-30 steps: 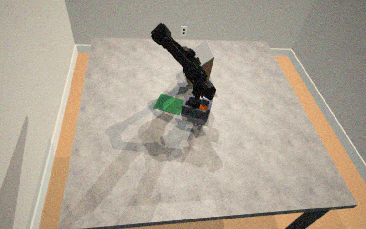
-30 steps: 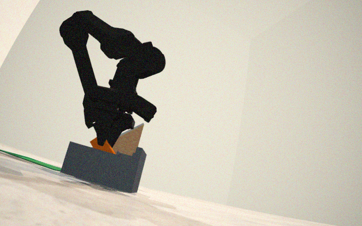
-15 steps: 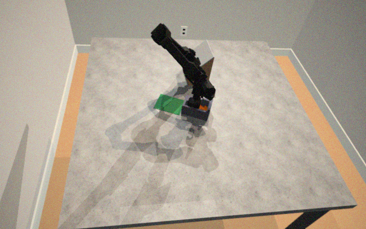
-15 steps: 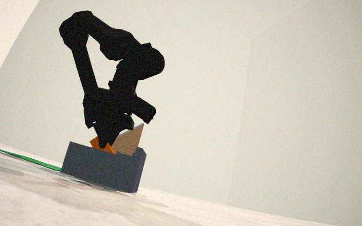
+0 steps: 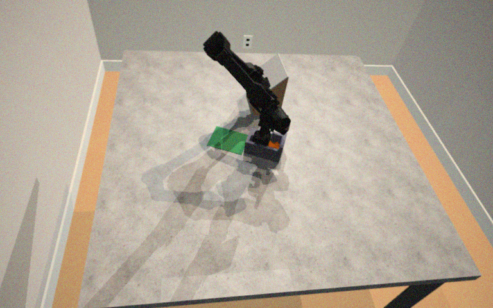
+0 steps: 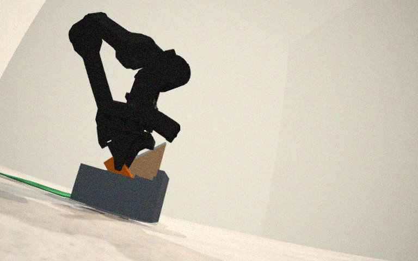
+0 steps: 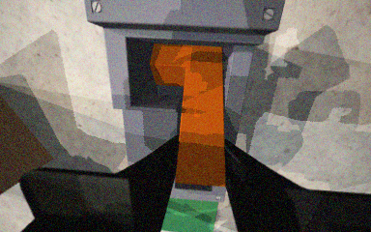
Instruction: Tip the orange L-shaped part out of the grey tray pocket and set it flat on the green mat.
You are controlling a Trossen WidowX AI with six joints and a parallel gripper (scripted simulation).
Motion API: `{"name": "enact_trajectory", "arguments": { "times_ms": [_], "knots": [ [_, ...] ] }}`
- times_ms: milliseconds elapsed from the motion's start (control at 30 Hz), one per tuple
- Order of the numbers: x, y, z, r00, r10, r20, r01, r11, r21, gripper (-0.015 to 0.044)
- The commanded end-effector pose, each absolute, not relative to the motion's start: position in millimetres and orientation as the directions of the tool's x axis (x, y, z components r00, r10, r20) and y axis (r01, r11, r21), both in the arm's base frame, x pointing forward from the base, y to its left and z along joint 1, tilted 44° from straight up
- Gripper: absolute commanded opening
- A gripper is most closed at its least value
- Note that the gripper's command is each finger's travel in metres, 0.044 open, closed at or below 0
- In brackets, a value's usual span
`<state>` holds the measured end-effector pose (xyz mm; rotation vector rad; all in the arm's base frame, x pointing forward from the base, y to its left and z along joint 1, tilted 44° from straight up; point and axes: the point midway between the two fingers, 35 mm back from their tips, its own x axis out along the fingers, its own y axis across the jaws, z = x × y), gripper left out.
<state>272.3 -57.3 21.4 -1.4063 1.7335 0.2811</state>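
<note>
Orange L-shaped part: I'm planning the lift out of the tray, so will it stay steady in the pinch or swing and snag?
The orange L-shaped part looks rigid, so it should not flex. The gripper clamps only the narrow raised end, so the foot may sag. Its foot sits in the grey tray pocket and might catch.

It looks like a plain test room, with bare grey walls (image 5: 327, 25), a wall plug (image 5: 247, 40) behind a big stone-look table (image 5: 327, 203), and orange floor (image 5: 465, 217) around the table.
</note>
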Motion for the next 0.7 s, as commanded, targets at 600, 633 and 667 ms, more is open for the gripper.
{"name": "enact_trajectory", "arguments": {
  "times_ms": [600, 633, 667],
  "knots": [
    [271.1, -35.7, 44.5, 0.005, -0.689, -0.725, -0.882, 0.339, -0.328, 0.0000],
    [271.1, -34.6, 45.6, 0.004, -0.689, -0.725, -0.882, 0.339, -0.328, 0.0000],
    [271.0, -33.5, 46.8, 0.004, -0.689, -0.725, -0.882, 0.339, -0.328, 0.0000]
  ]
}}
